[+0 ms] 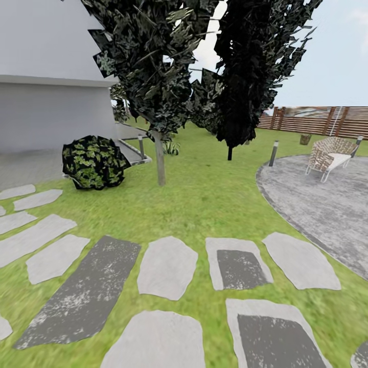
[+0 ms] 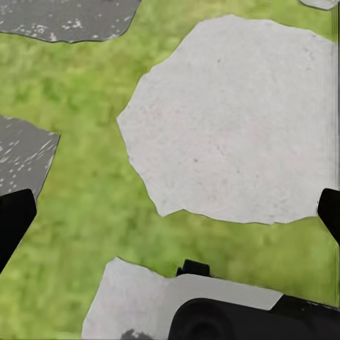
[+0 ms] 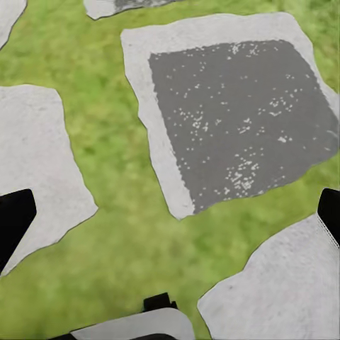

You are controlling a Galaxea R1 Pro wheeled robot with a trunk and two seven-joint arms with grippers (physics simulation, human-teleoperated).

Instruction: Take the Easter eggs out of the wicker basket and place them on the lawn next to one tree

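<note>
The left fingers point(image 2: 14, 219) and right fingers point(image 3: 15, 216) were spread wide, empty, above stepping stones point(image 1: 167, 267) on the lawn point(image 1: 204, 204). The tree point(image 1: 160, 158) stood ahead; judged step: transit; next, locate the basket

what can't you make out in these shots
- Left gripper: left wrist view, fingers cut off by both side edges.
- Right gripper: right wrist view, cut off likewise.
- Small brown object by the fence: head view, too small to identify.
- Tree: crown cut by the top edge.
</note>
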